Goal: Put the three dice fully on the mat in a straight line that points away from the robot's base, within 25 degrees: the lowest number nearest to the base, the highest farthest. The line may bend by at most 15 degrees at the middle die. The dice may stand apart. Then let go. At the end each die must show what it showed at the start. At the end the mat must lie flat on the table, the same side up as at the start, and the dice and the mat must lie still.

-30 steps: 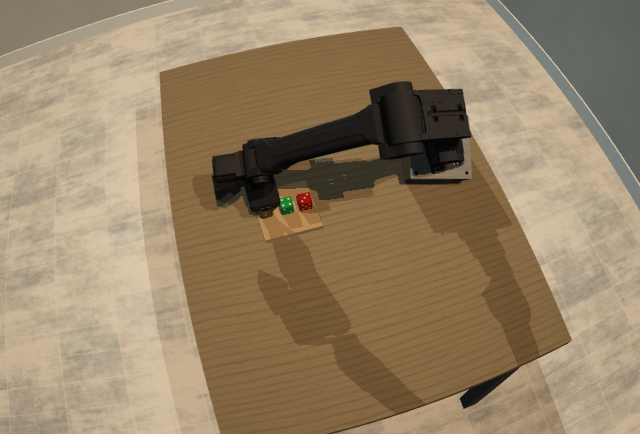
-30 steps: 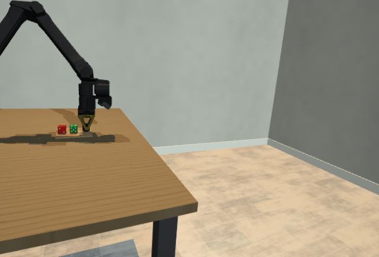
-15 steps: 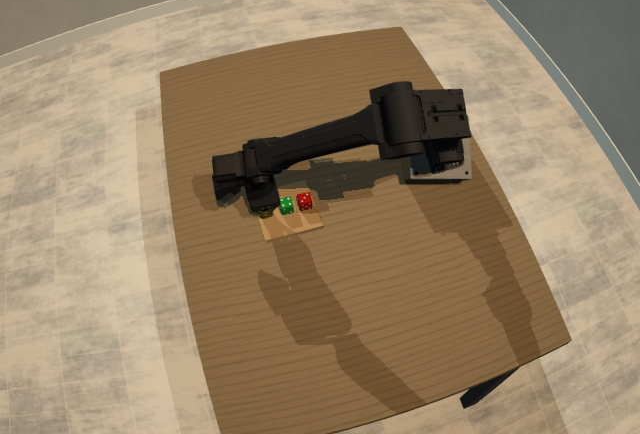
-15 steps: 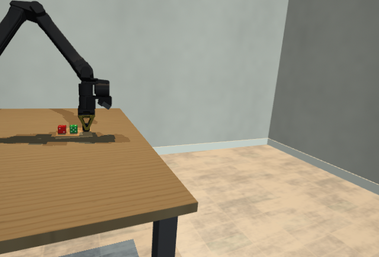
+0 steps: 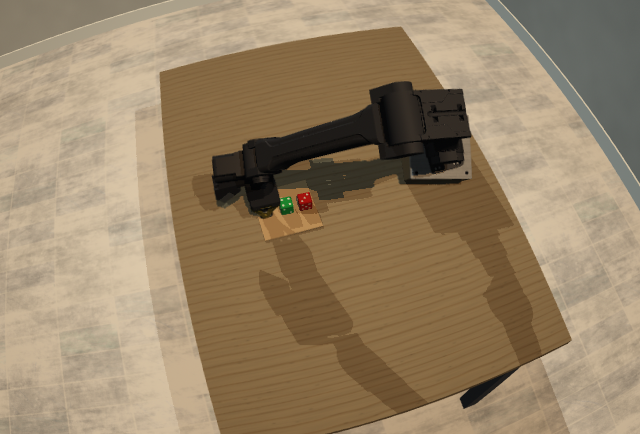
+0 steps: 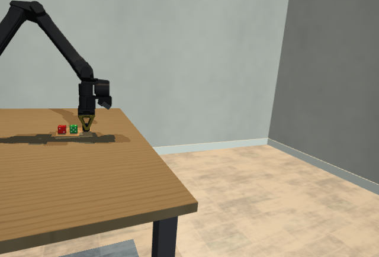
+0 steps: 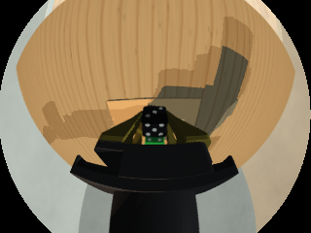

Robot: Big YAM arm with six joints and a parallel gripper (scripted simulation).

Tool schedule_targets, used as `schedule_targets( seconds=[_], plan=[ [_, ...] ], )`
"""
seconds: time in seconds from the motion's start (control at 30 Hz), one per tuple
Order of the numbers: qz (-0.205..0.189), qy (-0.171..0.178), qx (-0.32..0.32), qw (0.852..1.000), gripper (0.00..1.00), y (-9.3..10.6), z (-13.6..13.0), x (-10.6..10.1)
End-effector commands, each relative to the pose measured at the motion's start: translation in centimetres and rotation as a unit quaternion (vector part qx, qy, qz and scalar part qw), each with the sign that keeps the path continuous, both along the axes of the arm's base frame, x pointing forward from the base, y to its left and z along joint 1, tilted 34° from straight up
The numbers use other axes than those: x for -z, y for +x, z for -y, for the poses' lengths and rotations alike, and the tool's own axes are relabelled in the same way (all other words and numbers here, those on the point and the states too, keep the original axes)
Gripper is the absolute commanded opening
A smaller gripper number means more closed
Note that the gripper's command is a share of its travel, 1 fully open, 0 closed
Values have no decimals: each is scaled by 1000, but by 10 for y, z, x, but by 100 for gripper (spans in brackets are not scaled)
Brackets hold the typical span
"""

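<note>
The mat (image 5: 306, 222) (image 6: 67, 135) (image 7: 123, 111) lies flat on the table. A red die (image 5: 304, 200) (image 6: 61, 129) stands on it, on the side nearest the base; its top number is too small to read surely. A green die (image 5: 286, 205) (image 6: 73, 128) (image 7: 155, 141) stands in the middle, four pips up, with a small gap to the red one. My gripper (image 5: 265, 212) (image 6: 86, 128) points down at the mat's far part, shut on a black die (image 7: 155, 129) that shows five pips on top. The three dice are roughly in line. Whether the black die touches the mat is hard to see.
The robot's base (image 5: 439, 173) stands at the table's right side in the top view. The arm reaches over the table (image 5: 392, 264) (image 6: 92, 168) from there, and its shadows fall across the mat and wood. The far table edge lies beyond the gripper.
</note>
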State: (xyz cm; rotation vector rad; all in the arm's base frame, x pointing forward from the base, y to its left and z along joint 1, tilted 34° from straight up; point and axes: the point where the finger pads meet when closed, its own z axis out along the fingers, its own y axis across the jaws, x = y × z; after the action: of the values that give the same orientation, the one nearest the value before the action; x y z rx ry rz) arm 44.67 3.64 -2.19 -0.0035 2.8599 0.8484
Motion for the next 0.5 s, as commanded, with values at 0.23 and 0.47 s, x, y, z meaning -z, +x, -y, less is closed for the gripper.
schedule_targets(
  seconds=[0.23,0.47],
  plan=[
    [-7,0,7,1000,26,-2,3,8],
    [-3,0,10,1000,26,0,6,7]
  ],
)
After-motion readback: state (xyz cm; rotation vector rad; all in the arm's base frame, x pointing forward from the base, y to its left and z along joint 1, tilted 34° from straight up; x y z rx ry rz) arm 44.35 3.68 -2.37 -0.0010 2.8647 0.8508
